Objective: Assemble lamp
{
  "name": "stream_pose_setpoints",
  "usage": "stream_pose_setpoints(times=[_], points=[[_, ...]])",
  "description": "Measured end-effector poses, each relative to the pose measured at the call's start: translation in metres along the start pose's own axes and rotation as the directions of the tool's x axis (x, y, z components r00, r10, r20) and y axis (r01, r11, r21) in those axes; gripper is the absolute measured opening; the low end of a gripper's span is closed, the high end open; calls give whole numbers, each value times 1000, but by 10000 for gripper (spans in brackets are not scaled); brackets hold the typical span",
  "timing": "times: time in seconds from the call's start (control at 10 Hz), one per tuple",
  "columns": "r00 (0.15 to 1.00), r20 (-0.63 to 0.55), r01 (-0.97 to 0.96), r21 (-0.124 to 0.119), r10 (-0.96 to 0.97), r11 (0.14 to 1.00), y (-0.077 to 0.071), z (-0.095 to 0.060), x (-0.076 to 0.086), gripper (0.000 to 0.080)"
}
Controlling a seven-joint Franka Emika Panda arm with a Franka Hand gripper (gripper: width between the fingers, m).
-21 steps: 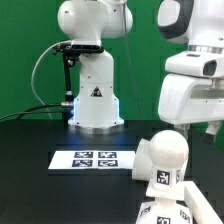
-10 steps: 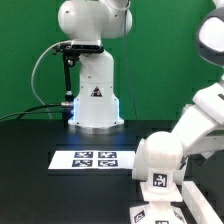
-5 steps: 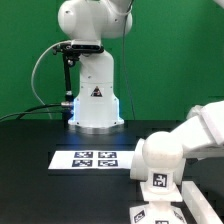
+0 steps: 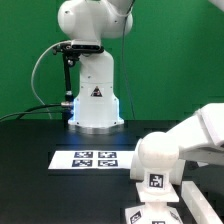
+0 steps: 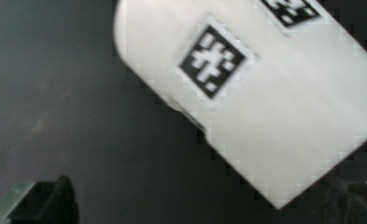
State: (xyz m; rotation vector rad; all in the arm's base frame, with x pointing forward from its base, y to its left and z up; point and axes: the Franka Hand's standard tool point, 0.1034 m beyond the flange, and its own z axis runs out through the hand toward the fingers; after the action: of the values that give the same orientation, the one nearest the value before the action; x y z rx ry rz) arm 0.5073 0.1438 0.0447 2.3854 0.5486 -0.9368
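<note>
white tagged lamp base [image 5: 251, 95] lies on black table [image 5: 73, 110]

1 marker board [image 4: 95, 158] on the table, w/ 4 tags on it, just in front of the robot base [image 4: 95, 95]. 1 robot arm [image 4: 185, 145] in the exterior view, to that view's right of the board. Wrist view: 1 white tagged part [image 5: 251, 90], 2 tags visible on it. 2 gripper fingers [image 5: 38, 200] show at the edges.

Glossy white rounded arm [image 4: 180, 145], square black-and-white tag on lamp part, dark claw tips [image 5: 38, 200]
</note>
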Motion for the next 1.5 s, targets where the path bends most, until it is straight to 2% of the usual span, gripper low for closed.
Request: stream_pose_setpoints(times=[0.3,0.5,0.8,0.9,1.0,1.2,1.3,1.4,1.5], points=[[997,30,-73,-6,73,997,-12,11,0,698],[997,34,-70,-8,70,998,-9,14,-3,698],[996,53,-72,2,72,997,-4,28,-12,698],[996,53,-74,3,74,997,-4,27,-12,558],[996,53,-75,4,74,997,-3,28,-12,558],[996,54,-77,5,76,997,-2,28,-12,240],[996,55,-77,6,77,997,-2,28,-12,240],[995,57,-78,7,78,997,-1,29,-12,102],[995,66,-80,8,79,997,1,28,-15,58]])
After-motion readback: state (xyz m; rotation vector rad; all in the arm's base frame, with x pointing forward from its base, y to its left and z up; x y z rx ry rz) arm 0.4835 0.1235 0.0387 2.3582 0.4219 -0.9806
